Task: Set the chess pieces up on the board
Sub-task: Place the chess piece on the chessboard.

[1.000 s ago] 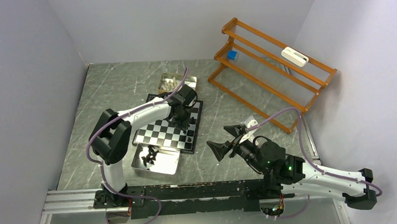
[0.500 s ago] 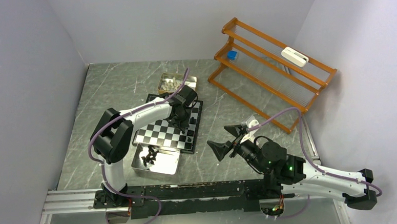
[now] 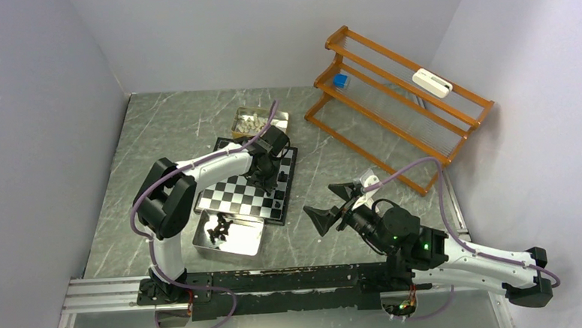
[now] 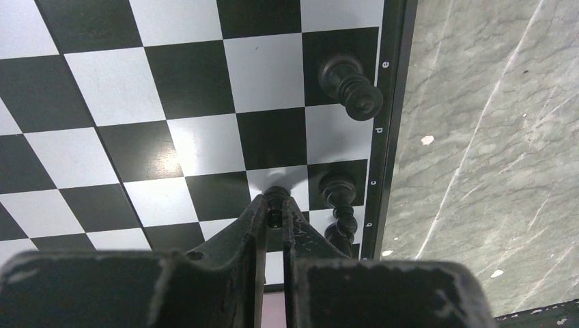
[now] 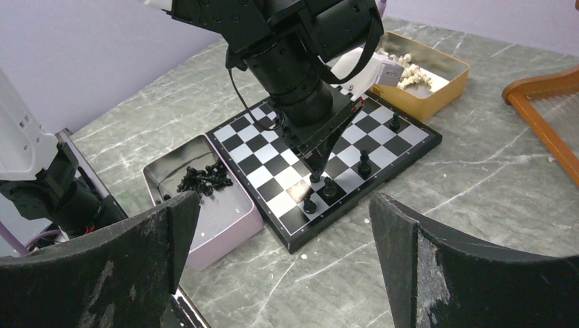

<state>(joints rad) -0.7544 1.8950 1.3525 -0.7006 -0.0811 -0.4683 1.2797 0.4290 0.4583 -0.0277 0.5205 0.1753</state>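
A small black piece [image 4: 274, 198] is pinched between the nearly closed jaws of the left gripper [image 4: 274, 217], low over the board [image 4: 191, 82] near its lettered edge (two other black pieces [image 4: 349, 83] stand just beside). The right gripper [image 5: 283, 205] is held wide open, empty, off the board.

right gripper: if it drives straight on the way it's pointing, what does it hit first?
Can't be told for sure. The open right gripper aims across the table, toward the chessboard and the left arm over it; its tilt is unclear, so what it would touch first is too.
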